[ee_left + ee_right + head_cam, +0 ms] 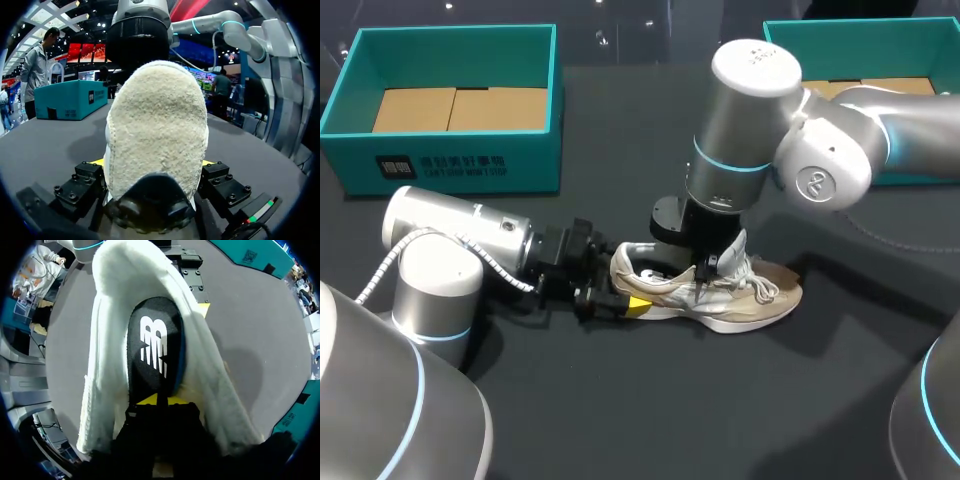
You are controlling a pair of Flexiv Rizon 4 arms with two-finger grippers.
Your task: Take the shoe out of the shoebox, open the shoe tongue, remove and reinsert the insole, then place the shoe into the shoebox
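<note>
Box (450, 160): far left corner, no shoe inside; your take-out step looks done.
Shoe (760, 300): mid-table, upright.
Left tool (625, 303): clamps the shoe's back from both sides.
Right tool (158, 401): tips seemingly pinched on the insole (152, 350).
Insole: mostly inside; removal or reinsertion is unclear.
Left for you: boxing.

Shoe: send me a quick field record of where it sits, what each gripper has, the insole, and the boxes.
shoe: on its sole on the table, outside both boxes
left gripper: shut on the shoe's heel
right gripper: down in the shoe's opening, shut on the insole
insole: inside the shoe, not yet out
left shoebox: open, no shoe inside
right shoebox: open, partly hidden by the right arm
</note>
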